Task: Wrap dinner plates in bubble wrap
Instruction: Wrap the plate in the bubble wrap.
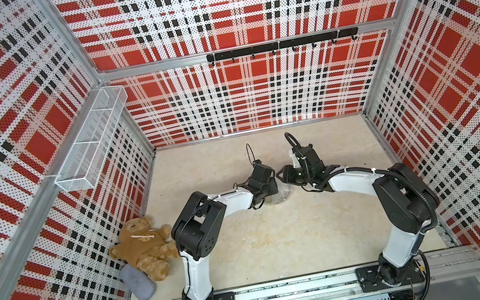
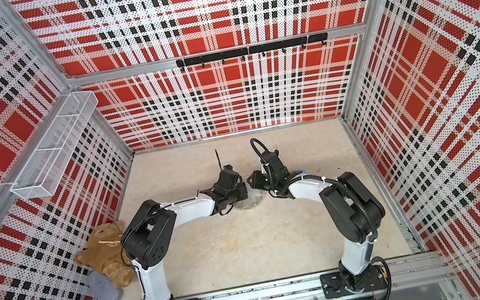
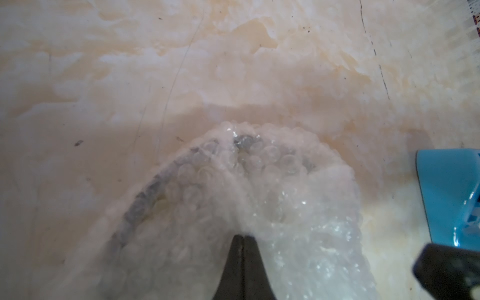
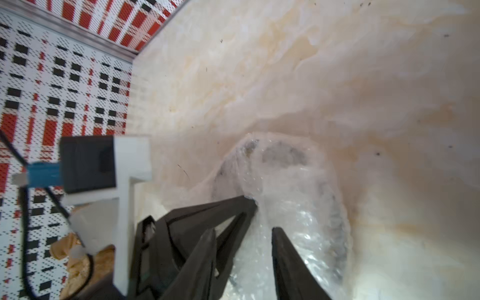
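- Looking down on your table (image 1: pixel 282 243), you find the bubble wrap (image 1: pixel 277 197) bunched into a small glossy bundle near the middle. It lies between the two wrists and is largely covered by them in both top views.
- Your dinner plate (image 3: pixel 145 200) is inside that bundle. In the left wrist view its dark rim shows as a grey arc through the bubbles, with a pale yellow patch just inside it.
- Your left gripper (image 3: pixel 242 237) has its jaws pressed together. A raised fold of the bubble wrap runs straight into the tips, so the film is pinched there.
- Your right gripper (image 4: pixel 244 230) has its jaws apart above the wrapped plate. Shiny film shows in the gap, and you can see nothing clamped between them.
- In the right wrist view you can also see the tip of the left gripper touching the wrap, just beside the right gripper.
- Your blue tape dispenser (image 3: pixel 446 197) stands on the table near the bundle but apart from it, on the right arm's side.
- A teddy bear (image 1: pixel 145 246) in a brown top lies against the left wall, with a grey cloth (image 1: pixel 139 287) just beside it.
- You have a white wire basket (image 1: pixel 90 140) fixed to the left wall and a black hook rail (image 1: pixel 280 45) across the back wall.
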Tool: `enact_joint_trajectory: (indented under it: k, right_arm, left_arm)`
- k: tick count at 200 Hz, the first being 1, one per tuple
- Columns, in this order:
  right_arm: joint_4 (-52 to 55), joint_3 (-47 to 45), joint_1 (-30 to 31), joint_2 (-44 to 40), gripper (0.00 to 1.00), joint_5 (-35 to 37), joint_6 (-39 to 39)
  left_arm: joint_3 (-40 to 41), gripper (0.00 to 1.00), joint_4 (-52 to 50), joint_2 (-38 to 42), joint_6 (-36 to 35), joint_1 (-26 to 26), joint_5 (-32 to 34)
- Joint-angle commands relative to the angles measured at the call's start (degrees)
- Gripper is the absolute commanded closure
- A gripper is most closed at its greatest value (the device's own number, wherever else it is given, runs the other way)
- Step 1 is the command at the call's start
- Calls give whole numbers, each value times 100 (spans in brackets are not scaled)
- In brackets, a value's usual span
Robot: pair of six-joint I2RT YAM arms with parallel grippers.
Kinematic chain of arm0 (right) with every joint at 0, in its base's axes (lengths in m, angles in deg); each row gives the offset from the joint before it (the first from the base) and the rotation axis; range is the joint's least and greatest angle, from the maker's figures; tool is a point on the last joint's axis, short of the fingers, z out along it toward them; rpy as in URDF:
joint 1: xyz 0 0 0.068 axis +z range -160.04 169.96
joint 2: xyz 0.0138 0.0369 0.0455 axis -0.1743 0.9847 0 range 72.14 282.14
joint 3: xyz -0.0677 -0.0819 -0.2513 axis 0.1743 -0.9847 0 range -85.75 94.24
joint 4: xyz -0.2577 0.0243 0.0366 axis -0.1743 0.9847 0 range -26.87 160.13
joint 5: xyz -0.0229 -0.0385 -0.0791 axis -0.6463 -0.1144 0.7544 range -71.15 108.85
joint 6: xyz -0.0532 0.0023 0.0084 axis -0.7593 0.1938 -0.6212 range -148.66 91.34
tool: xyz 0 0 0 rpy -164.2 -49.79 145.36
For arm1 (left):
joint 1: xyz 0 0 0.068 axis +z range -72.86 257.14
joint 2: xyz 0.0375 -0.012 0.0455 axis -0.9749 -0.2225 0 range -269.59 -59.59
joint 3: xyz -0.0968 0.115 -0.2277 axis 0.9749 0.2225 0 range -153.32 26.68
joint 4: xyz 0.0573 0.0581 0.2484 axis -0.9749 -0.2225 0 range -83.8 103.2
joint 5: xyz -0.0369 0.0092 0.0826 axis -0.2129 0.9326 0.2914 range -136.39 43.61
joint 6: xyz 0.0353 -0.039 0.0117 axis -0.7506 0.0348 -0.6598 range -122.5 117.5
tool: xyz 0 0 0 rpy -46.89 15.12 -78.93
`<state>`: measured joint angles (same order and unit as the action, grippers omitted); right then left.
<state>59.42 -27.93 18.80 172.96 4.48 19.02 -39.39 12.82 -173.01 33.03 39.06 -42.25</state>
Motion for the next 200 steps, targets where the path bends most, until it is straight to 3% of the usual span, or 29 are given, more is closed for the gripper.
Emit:
enact_joint_trajectory:
  k: [1,26,60,84,110,151,200]
  right_arm:
    - [386,-139,-4,-35,57,-7,-74]
    - [292,-178,-1,118,75,-381,-158]
    - [234,-433,-5,329,100,48,-104]
    - [278,-495,-18,600,100,425,-108]
    - [307,-405,-4,924,100,379,-149]
    - [282,-413,30,785,100,448,-106]
    - [127,-490,25,555,100,334,-23]
  left_arm:
    - [151,99,-760,-420,-90,-85,-202]
    - [143,98,-754,-426,-90,-85,-221]
    - [163,96,-760,-400,-81,-85,-202]
    - [162,89,-737,-319,-112,-80,-271]
    - [178,82,-562,-36,-244,-93,-579]
    - [172,69,-256,483,-509,-265,-711]
    - [93,75,-320,-169,-509,-294,-1147]
